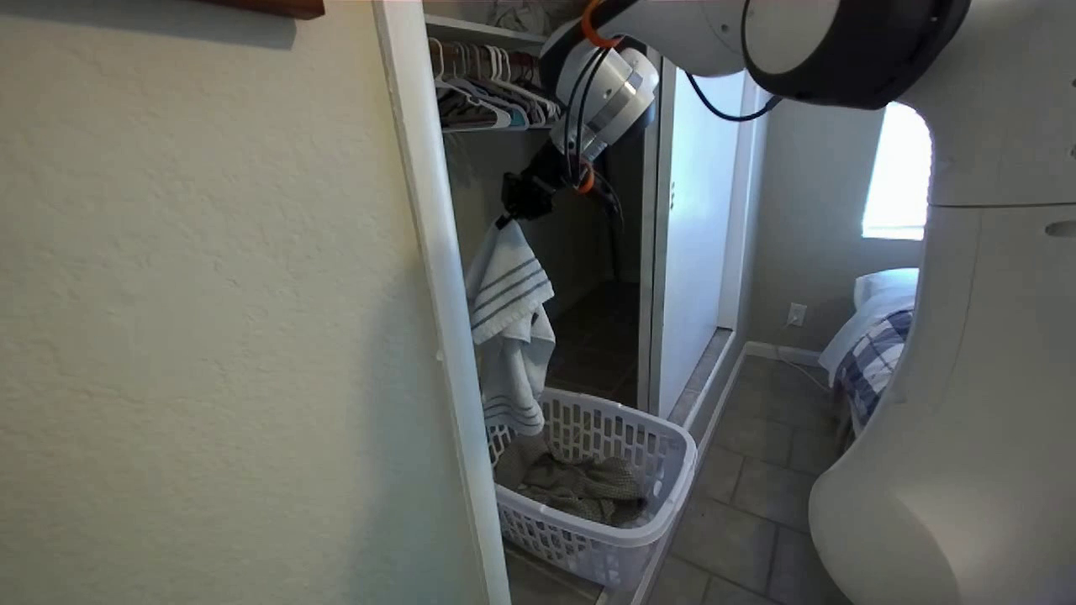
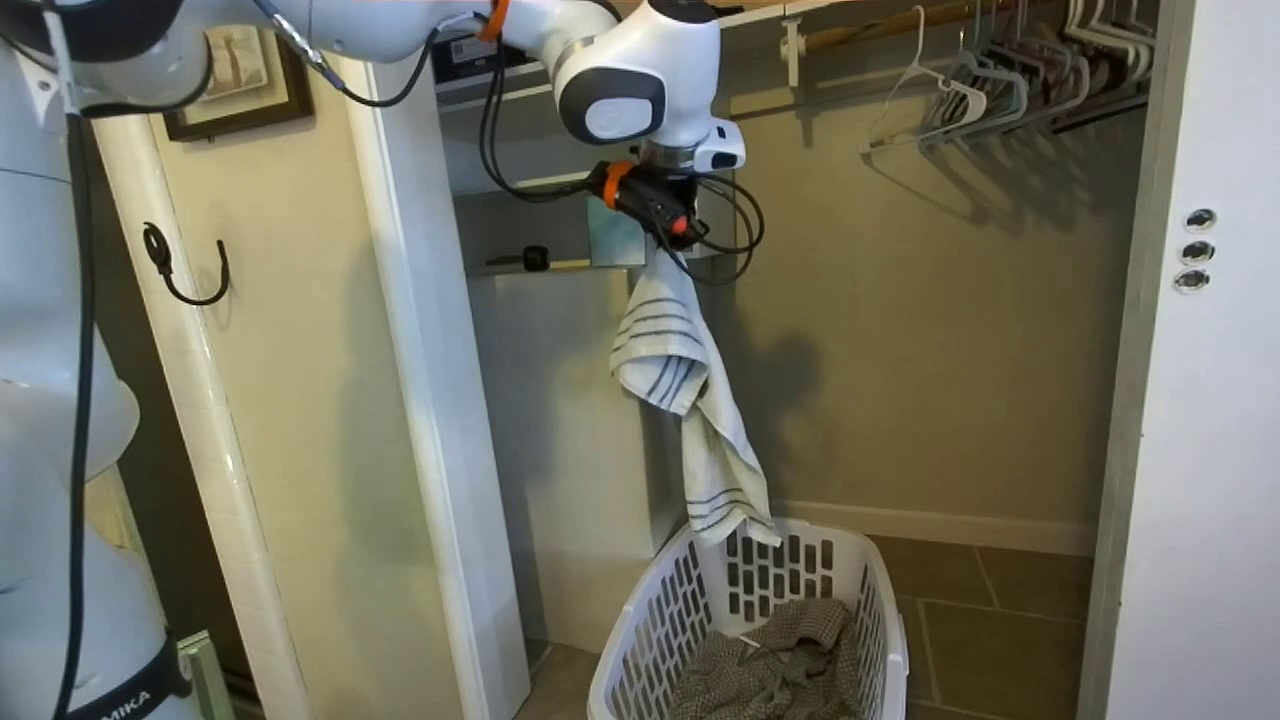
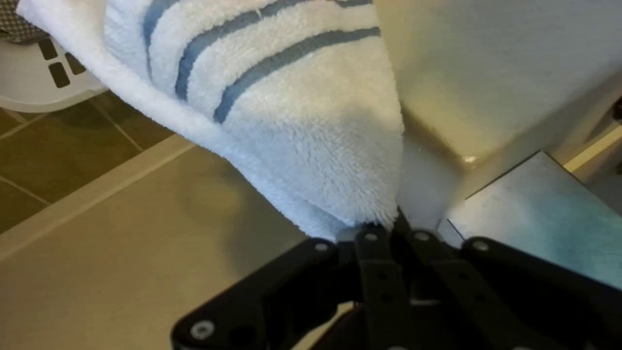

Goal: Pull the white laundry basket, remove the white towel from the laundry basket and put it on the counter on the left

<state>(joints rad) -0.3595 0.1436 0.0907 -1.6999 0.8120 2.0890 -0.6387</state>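
The white towel (image 1: 514,336) with dark stripes hangs from my gripper (image 1: 505,222). It also hangs in an exterior view (image 2: 722,440) and fills the upper middle of the wrist view (image 3: 311,126). My gripper (image 3: 374,228) is shut on one corner of it; the fingertips are partly covered by cloth. The white laundry basket (image 1: 580,538) stands on the floor below and also shows in an exterior view (image 2: 640,625). The towel's lower end overlaps the basket's rim in both exterior views; I cannot tell whether they touch. No surface is clearly identifiable as the counter.
A grey-brown checked cloth (image 2: 780,660) lies in the basket. A closet shelf with a blue-teal box (image 2: 615,235) is behind the gripper. A white door post (image 1: 445,286) stands beside the towel. Hangers (image 2: 1000,85) hang from a rod.
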